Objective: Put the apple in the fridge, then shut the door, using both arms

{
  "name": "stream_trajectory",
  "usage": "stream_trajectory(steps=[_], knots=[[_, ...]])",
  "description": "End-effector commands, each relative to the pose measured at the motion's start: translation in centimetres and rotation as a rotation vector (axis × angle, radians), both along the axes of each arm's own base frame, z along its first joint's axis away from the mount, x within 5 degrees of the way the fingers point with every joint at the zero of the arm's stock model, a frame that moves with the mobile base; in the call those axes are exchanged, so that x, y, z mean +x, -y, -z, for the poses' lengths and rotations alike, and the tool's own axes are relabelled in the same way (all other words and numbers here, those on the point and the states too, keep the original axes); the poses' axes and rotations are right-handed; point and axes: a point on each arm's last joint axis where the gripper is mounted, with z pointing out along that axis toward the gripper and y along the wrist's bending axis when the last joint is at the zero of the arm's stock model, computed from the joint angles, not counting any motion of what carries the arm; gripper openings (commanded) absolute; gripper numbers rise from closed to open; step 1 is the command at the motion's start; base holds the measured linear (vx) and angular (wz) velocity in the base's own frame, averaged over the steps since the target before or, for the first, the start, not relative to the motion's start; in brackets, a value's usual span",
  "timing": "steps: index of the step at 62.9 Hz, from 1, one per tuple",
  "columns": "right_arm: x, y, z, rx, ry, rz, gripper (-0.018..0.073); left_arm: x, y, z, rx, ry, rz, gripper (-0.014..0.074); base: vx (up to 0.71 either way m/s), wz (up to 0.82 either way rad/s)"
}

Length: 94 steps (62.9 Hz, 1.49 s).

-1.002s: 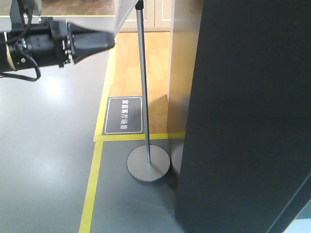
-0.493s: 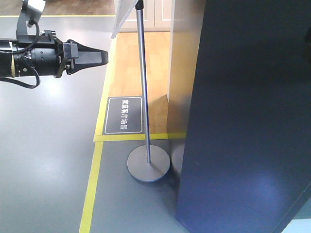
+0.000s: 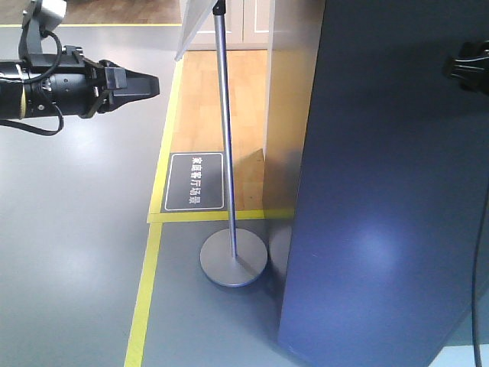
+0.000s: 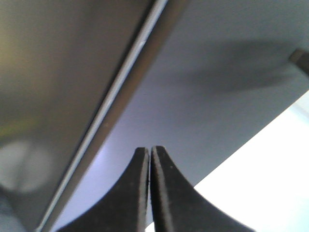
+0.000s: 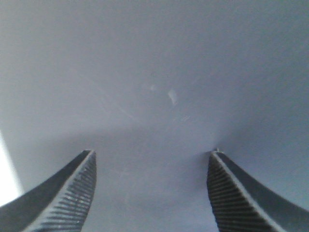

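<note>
The left gripper [image 4: 150, 151] is pressed closed and holds nothing; the right gripper [image 5: 152, 157] is wide apart, empty, facing the dark door [image 3: 382, 191].

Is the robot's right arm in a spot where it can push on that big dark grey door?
Probably yes. The right gripper, jaws spread wide, faces the tall dark grey fridge door squarely in its wrist view, with nothing between them. Whether it already touches the panel cannot be told.

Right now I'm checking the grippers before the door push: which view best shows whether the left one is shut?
The left wrist view: the left gripper has its fingers pressed together. The front view shows it side-on; the right wrist view doesn't show it.
</note>
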Motion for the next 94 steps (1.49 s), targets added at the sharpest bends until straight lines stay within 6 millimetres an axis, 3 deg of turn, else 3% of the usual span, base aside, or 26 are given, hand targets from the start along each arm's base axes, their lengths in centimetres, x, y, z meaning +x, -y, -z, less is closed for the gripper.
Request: stream_trajectory(steps=[1, 29, 58, 69, 79, 85, 94], knots=[[1.0, 0.6, -2.1, -0.026, 0.077, 0.046, 0.0489, -0.5, -0.3, -2.4, -0.027, 0.063, -0.039, 0.0003, 0.00, 0.00], [8.6, 0.6, -1.9, -0.023, 0.081, 0.037, 0.0489, -0.2, -0.6, -2.3, -0.005, 0.077, -0.088, 0.0004, 0.00, 0.00], [12.2, 0.6, -2.1, -0.008, 0.060, -0.060, 0.0489, 0.0, -0.7, -2.3, -0.002, 0.081, -0.108, 0.0004, 0.00, 0.00], [11.4, 0.2, -3.1, -0.017, 0.052, -0.119, 0.0471, -0.1, -0.7, -2.3, -0.003, 0.080, -0.103, 0.0004, 0.00, -0.01], [8.9, -1.3, -5.7, -0.012, 0.039, -0.272, 0.0417, -0.2, -0.5, -2.3, -0.006, 0.075, -0.078, 0.0004, 0.00, 0.00], [6.8, -2.6, -7.0, -0.009, 0.003, -0.412, 0.0349, -0.4, -0.4, -2.3, -0.010, 0.071, -0.056, 0.0004, 0.00, 0.01], [2.7, -4.6, -9.0, -0.017, -0.065, -0.651, 0.0172, -1.0, 0.1, -2.3, -0.021, 0.053, 0.021, 0.0004, 0.00, 0.00]])
